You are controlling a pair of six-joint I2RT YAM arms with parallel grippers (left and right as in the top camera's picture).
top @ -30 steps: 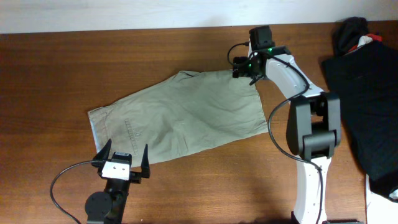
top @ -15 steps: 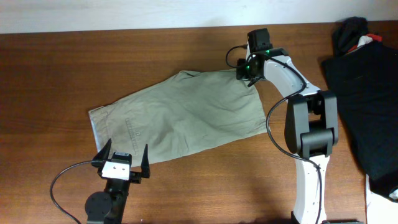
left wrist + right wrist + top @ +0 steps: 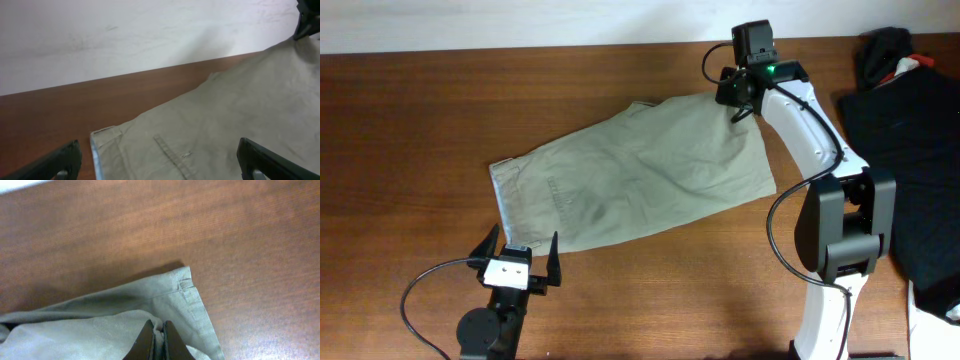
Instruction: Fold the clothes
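The shorts [image 3: 100, 325] are running off the bottom and left edges of the right wrist view, a pinched fold hiding between the closed fingers of the right gripper [image 3: 156, 332]. Overhead, the black garment [image 3: 910, 170] is spilling past the right edge.

R claw [image 3: 158, 332] is sitting at btm centre of frame, its two dark fingers pressing together w/ a raised ridge of shorts [image 3: 90, 325] fabric pinched between them. Khaki cloth is spreading L and R of the grip. The stitched hem corner [image 3: 187, 287] is lying flat on the brown wood worktop [image 3: 210, 225], casting a thin shadow along its upper edge.
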